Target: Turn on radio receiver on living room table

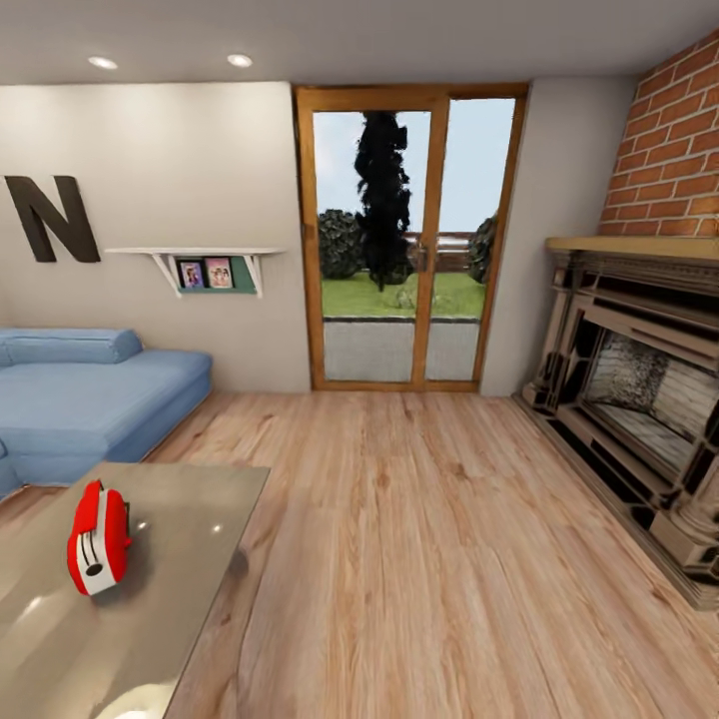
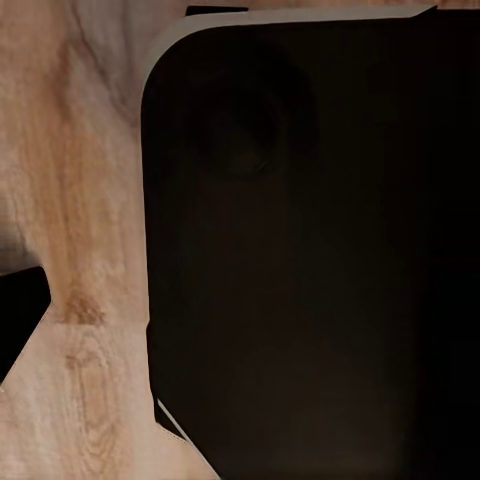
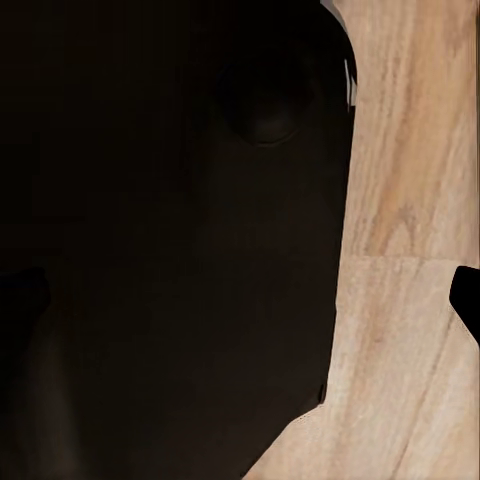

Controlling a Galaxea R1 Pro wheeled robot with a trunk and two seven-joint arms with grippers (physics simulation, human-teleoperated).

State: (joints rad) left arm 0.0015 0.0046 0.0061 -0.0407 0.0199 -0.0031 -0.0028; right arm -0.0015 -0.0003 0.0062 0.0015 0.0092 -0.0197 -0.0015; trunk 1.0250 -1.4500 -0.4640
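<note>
The red radio receiver (image 1: 98, 539) with white trim stands on the glossy grey table (image 1: 190, 599) at the lower left of the head view, its white-ringed dial end facing me. This is the living room, with beige walls and a wood plank floor (image 1: 429, 539). In the left wrist view, a dark fingertip (image 2: 20, 320) sits at the picture's edge over the floor, beside the robot's dark body (image 2: 310, 260). The right wrist view shows the same layout, with a fingertip (image 3: 466, 300) at the edge. Both fingers stand wide apart from centre, with nothing held.
A blue corner sofa (image 1: 90, 399) stands behind the table at the left. The brick fireplace (image 1: 639, 399) lines the right wall. A wood-framed glass door (image 1: 409, 240) is straight ahead, and a wall shelf (image 1: 205, 265) hangs left of it. Open floor lies between table and fireplace.
</note>
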